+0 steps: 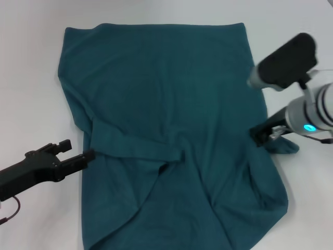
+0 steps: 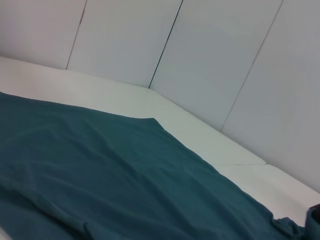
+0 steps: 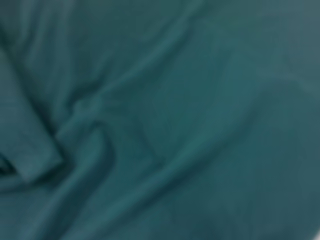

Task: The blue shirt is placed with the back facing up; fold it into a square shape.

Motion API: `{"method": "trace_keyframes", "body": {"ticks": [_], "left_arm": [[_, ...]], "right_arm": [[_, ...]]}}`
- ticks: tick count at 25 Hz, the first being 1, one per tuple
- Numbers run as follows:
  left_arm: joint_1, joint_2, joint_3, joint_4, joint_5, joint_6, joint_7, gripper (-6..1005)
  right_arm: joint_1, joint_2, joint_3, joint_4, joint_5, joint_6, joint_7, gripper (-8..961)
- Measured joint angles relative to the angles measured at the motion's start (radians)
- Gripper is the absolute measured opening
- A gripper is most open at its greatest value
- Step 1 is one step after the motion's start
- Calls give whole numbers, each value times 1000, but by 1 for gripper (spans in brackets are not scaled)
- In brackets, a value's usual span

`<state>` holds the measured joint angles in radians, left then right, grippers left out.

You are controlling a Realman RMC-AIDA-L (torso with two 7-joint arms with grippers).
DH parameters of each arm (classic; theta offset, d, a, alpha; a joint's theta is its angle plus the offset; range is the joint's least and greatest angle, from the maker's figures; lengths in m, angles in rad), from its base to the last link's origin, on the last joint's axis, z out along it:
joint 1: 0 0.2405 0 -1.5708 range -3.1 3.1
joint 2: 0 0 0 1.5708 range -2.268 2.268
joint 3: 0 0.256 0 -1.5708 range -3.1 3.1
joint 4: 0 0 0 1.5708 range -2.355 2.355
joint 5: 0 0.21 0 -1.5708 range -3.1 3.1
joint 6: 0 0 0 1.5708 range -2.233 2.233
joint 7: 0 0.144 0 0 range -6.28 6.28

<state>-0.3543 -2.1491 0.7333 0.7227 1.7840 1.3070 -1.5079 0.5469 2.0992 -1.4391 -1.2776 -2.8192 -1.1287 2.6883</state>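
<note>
While the middle of the head view is being filled by the blue shirt (image 1: 171, 130), only plain teal fabric is being shown, with no lettering visible. It is lying spread on a white table (image 1: 31, 62); its near edge is being cut off by the bottom of the picture.

At the left, the left gripper (image 1: 78, 152) is being held low, just beside the shirt's left edge, about halfway down the garment. Its two black fingers are being kept apart, one tip over bare table and the other right at the fabric's edge; whether that tip is touching the cloth cannot be told. Nothing is being held between them.

Across the middle, a folded band of cloth is lying from the left edge toward the centre, with creases running down from it.

At the right, the right gripper (image 1: 270, 136) is being held above the table at the shirt's right edge, where a small bunch of fabric is sticking out past it. Its fingertips are being hidden by its own body and by the cloth, so whether they are apart or clamped cannot be told.

From the left wrist camera, the shirt (image 2: 100, 170) is being seen lying flat, with pale wall panels (image 2: 215, 60) behind. The right wrist camera is being filled by blurred, wrinkled teal cloth (image 3: 165, 125).
</note>
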Motion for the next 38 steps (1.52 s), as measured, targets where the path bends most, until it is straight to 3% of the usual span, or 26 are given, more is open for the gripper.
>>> {"method": "trace_keyframes", "body": {"ticks": [19,38], "left_arm": [[2,0,0,0,-2,0,2,875],[3,6,0,-1,0,-6,2,875]], "right_arm": [[189,6,-271,206,5,81,-1,15],[177,4,-238,185,47,178,21,15]]}}
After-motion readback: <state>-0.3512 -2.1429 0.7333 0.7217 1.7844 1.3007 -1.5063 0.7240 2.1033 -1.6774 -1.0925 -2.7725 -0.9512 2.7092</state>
